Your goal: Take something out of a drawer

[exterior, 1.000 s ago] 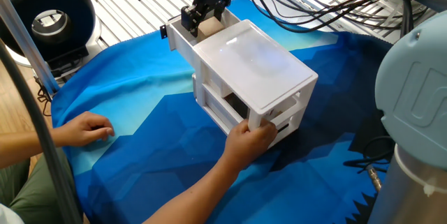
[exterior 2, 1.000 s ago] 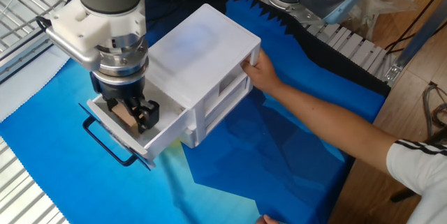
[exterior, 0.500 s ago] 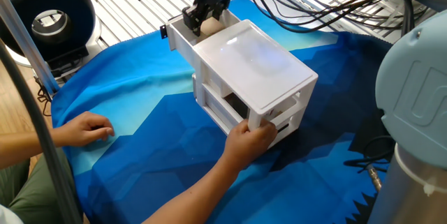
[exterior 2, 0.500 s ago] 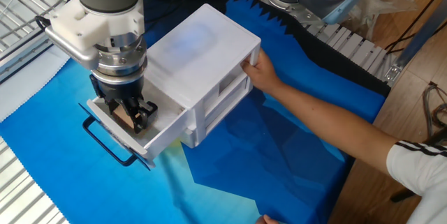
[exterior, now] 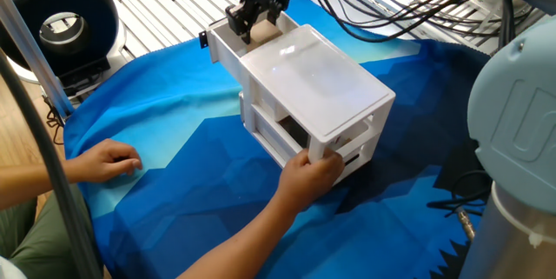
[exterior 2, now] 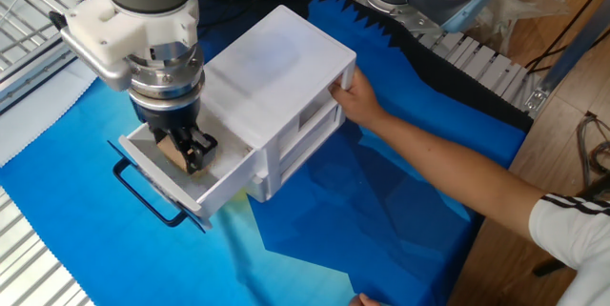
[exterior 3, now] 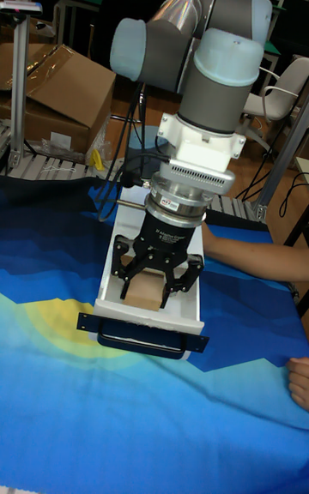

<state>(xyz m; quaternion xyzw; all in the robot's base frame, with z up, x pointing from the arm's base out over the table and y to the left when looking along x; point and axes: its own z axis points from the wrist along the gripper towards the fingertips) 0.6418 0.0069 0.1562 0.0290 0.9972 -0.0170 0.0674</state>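
Cube (exterior 3: 146,292) sits clamped by the gripper (exterior 3: 153,286) inside the open drawer (exterior 3: 110,288).

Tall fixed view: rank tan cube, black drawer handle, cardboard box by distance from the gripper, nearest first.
From the gripper:
1. Small tan cube, between the fingers, inside the open white top drawer.
2. Black drawer handle, just below, on the drawer's front.
3. Brown cardboard box, far upper left, behind the table.

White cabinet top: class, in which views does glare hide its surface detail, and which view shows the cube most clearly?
In both fixed views the cabinet top glares and washes out; the tall fixed view, dim behind, shows the cube sharply between the gripper fingers.
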